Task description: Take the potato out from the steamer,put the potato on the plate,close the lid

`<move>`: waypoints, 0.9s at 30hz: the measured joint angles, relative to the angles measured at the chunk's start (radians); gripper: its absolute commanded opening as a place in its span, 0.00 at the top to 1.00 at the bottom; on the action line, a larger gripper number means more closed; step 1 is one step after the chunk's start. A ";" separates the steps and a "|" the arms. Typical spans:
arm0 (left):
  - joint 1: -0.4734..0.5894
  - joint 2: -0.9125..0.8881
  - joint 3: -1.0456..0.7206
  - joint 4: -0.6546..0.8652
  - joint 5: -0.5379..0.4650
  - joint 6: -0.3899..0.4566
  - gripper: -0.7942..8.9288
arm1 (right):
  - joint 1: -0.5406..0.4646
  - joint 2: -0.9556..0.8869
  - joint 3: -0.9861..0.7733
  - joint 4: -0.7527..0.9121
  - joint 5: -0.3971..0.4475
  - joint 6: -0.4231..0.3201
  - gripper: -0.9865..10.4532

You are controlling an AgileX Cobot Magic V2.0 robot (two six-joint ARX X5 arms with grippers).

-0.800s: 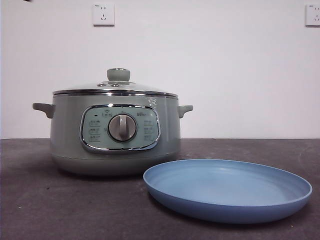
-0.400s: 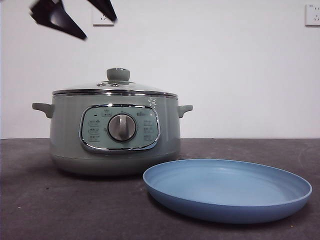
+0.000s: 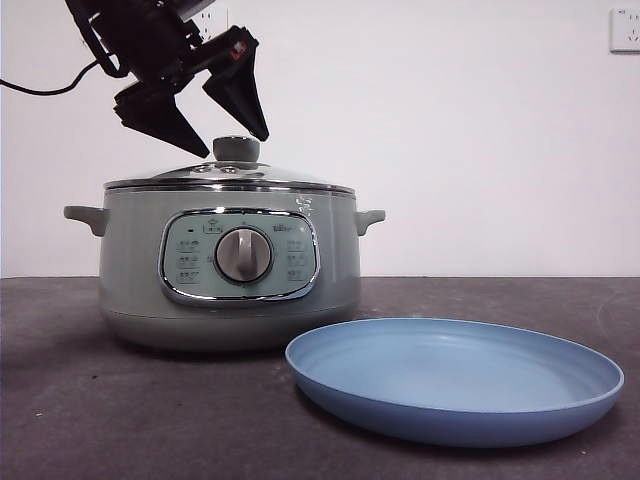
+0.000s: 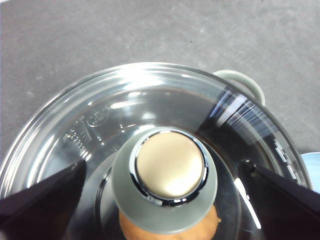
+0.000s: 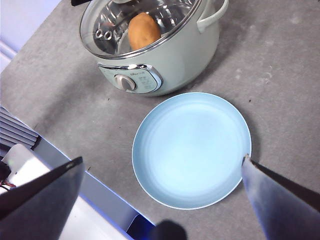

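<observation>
- Glass lid point(image 3: 228, 175) sits closed on steamer point(image 3: 230, 265); left gripper point(image 3: 228, 148) spread wide just above its knob point(image 4: 169, 176).
- Potato point(image 5: 144, 29) inside: front view hides it.
- Plate point(image 5: 192, 149) bare; right gripper point(image 5: 162, 175) open, high.

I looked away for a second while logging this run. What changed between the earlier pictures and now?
The left gripper came down from the upper left and now hangs open just above the lid, its jaws either side of the knob, not yet closed on it. The lid stays on the steamer, the potato is inside under the glass, and the plate lies bare where it was. The right gripper waits open high above the plate.
</observation>
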 measured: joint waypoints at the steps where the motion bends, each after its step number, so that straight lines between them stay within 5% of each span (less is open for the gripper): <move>1: -0.003 0.000 0.000 0.004 0.000 0.005 0.24 | 0.000 0.000 0.000 0.000 0.000 0.000 0.39; 14: -0.027 0.021 0.000 0.009 0.003 0.008 0.25 | 0.000 0.000 0.000 0.000 0.002 0.000 0.39; 20: -0.031 0.035 0.000 0.023 -0.026 0.013 0.54 | 0.000 0.000 0.000 0.000 0.002 0.000 0.39; 25: -0.031 0.035 0.000 0.026 -0.033 0.014 0.93 | 0.000 0.000 0.000 0.000 0.003 0.000 0.39; 27: -0.030 0.035 0.000 0.028 -0.034 0.015 0.93 | 0.000 0.000 0.000 0.000 0.003 0.000 0.39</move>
